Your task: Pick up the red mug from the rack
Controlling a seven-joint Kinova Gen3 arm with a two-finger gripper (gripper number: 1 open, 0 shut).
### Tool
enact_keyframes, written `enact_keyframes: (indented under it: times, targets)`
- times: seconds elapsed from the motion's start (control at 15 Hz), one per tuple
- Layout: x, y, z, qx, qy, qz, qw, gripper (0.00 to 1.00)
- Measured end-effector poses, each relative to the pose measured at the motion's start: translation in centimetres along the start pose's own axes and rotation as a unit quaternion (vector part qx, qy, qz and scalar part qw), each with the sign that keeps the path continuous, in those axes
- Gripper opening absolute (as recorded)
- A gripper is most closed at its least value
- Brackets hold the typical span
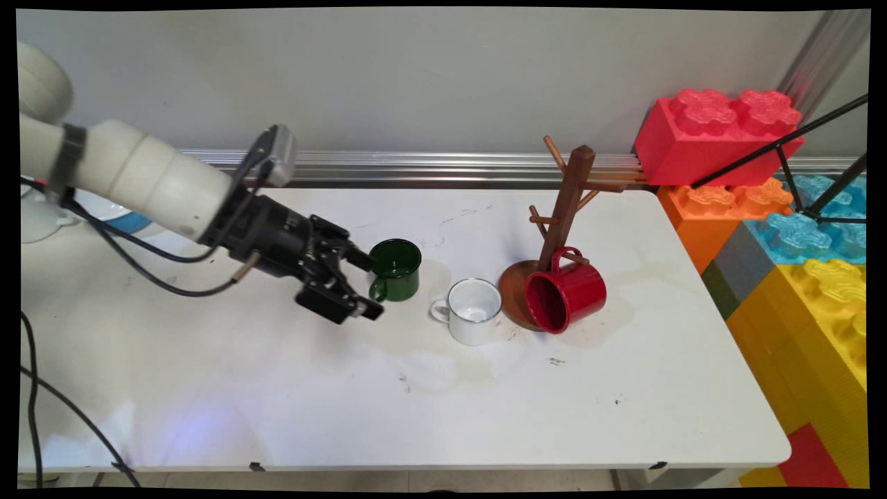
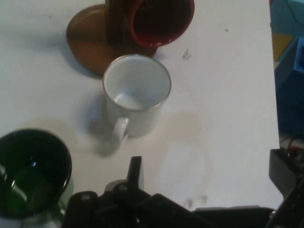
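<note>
Looks like a robotics lab, not a home. White table [image 1: 416,388] against a bare wall [image 1: 416,69], aluminium rail [image 1: 450,166] along the far edge, cabled arm [image 1: 138,180] at left. Giant toy blocks [image 1: 797,277] stacked at right; mugs [image 1: 475,310] and mug tree [image 1: 565,208] as props.

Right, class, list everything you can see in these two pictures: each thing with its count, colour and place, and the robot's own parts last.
Green mug: one, dark green, upright left of centre, beside the end effector.
White mug: one, white, upright at centre, handle to the picture's left.
Red mug: one, red, hung tilted on the stand's lowest peg.
Mug stand: one, brown wood, round base, right of centre.
Big toy bricks: a stack, red, orange, blue, yellow, off the table's right end.
Table: one, white, scuffed.
Arm: one, white, from the left.
End effector: one, black, open, at the green mug.
</note>
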State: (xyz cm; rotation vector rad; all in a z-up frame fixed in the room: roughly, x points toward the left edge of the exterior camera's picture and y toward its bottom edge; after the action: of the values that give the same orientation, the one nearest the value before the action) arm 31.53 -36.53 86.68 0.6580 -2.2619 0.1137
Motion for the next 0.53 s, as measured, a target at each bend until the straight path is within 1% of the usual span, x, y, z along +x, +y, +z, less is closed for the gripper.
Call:
enact_keyframes:
  times: [0.27, 0.53]
  targets:
    - [0.6, 0.3, 3.0, 0.001, 0.022, -0.003, 0.9997, 1.00]
    - [1.0, 0.5, 5.5, -0.002, 0.038, -0.021, 0.9990, 1.00]
